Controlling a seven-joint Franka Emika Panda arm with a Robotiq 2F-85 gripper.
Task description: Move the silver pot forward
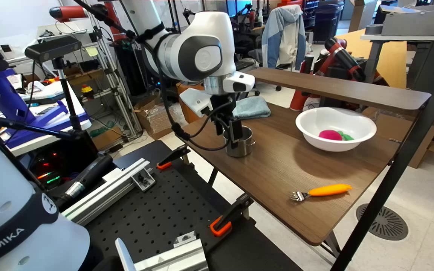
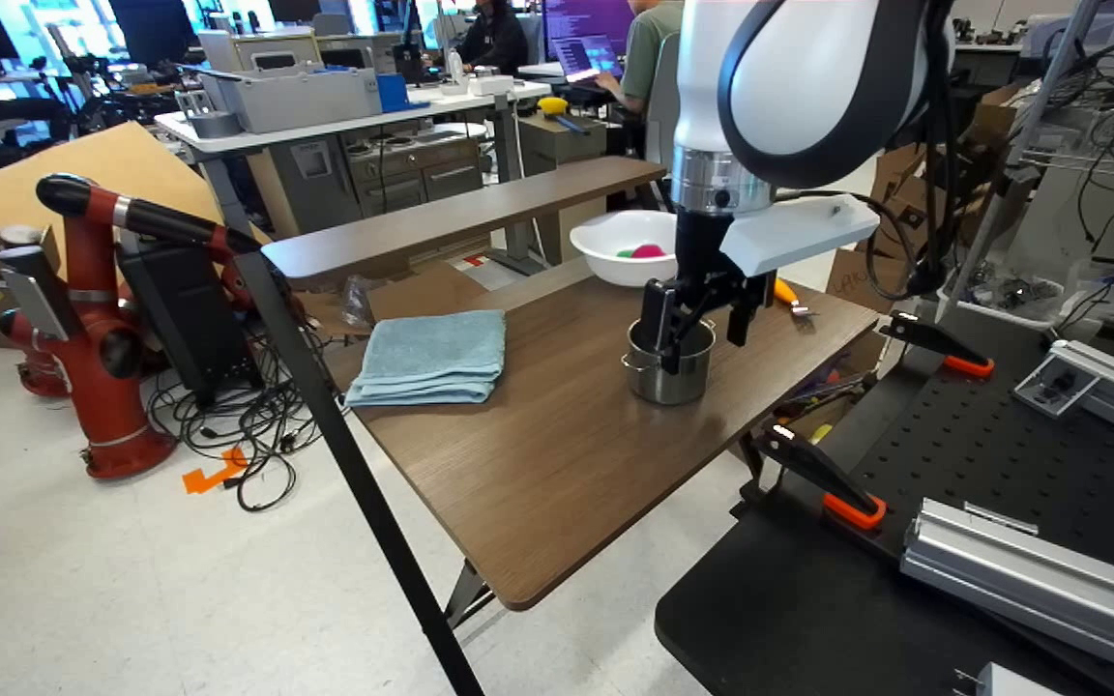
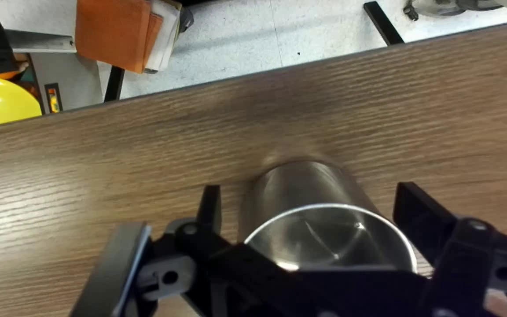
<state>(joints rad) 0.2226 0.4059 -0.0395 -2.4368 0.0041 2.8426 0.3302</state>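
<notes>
The silver pot (image 1: 240, 149) stands upright on the brown table near the edge facing the robot base. It also shows in an exterior view (image 2: 670, 384), with a small side handle, and in the wrist view (image 3: 308, 187), where its inside looks bare and its near rim is hidden by the gripper. My black gripper (image 3: 311, 202) is open above the pot, with a finger on each side of it. Wood shows between the pot and both fingers, so they look apart from it. The gripper also shows in both exterior views (image 1: 229, 131) (image 2: 700, 333), partly covering the pot.
A white bowl (image 1: 335, 145) with pink and green things stands on the table. A fork with an orange handle (image 1: 330, 190) and a folded blue towel (image 2: 431, 353) lie on opposite sides of the pot. A raised shelf (image 1: 337, 88) runs along the far side.
</notes>
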